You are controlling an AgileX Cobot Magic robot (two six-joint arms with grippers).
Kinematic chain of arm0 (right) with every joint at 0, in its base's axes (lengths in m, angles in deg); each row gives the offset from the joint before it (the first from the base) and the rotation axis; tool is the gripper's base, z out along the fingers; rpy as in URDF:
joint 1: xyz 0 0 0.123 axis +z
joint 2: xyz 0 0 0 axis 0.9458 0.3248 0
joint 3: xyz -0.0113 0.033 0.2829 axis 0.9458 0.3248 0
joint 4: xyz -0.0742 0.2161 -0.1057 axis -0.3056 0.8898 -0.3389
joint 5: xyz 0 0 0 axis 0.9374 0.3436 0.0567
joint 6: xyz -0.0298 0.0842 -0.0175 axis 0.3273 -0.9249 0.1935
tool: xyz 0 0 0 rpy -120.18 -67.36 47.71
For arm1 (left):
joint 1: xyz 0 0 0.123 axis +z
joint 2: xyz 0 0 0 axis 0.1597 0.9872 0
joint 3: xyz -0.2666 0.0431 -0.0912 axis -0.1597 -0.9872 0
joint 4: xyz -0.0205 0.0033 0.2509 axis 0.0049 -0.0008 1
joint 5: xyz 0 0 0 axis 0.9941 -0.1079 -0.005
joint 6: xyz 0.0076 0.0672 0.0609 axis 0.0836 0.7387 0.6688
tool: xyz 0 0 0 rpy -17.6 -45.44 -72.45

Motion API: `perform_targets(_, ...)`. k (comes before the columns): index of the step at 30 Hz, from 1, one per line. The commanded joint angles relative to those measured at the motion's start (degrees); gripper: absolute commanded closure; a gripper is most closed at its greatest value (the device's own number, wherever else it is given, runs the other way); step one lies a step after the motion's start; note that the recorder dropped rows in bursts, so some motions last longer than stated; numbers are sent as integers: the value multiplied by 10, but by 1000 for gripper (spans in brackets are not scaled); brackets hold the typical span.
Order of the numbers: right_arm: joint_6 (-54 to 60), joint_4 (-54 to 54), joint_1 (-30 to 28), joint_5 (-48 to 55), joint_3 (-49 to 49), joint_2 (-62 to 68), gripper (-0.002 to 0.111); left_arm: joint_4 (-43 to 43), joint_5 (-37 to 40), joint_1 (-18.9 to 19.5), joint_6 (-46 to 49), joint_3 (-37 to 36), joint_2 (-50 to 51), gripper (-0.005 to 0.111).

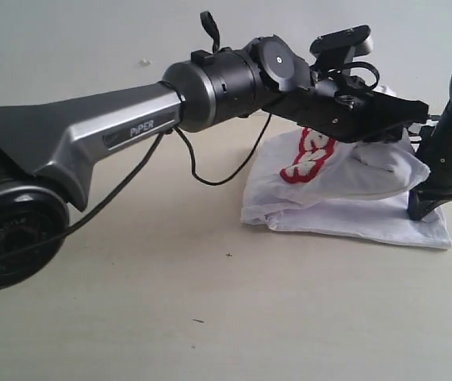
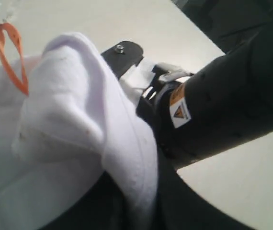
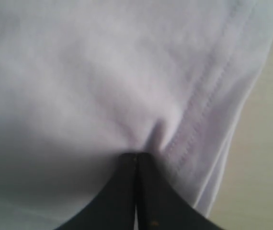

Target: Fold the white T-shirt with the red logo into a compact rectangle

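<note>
Two claws are engaged on the white T-shirt [image 1: 345, 202], which lies part-folded on the worktop [image 1: 170, 302].

Left claw [image 1: 396, 127]: it reaches across over the shirt's upper layer. Its jaws are buried in cloth, and a hump of fabric rises from the pile to meet it, so I judge it to be gripping a bunch of shirt. The orange neck tag [image 2: 12, 57] hangs just beside this claw, which puts the hold near the collar.

Right claw [image 3: 136, 160]: the jaws are pressed fully together with a small pucker of cloth pinched at their tips, next to a stitched hem [image 3: 208, 105]. It stands just beside the left claw, low on the shirt.

The red logo [image 1: 309, 155] shows beneath the left claw, partly hidden by it.

Judgement: both holds sit close together on one portion, probably so the layer can be carried over as one and the fold kept straight. The shirt is not yet a compact rectangle, and its edges are uneven.
</note>
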Motion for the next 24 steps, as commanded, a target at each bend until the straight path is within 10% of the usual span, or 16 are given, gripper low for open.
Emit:
perform_targets(1,-13,0,-1,13,3,13,108,-26,-22,0,5,29,42,107)
perform_targets(19,-71,-75,-51,47,3,-121,98,-220,-92,-4,128,39,120,107)
perform_targets(24,-43,-40,-51,32,3,-165,87,-248,-100,-25,145,40,130,57)
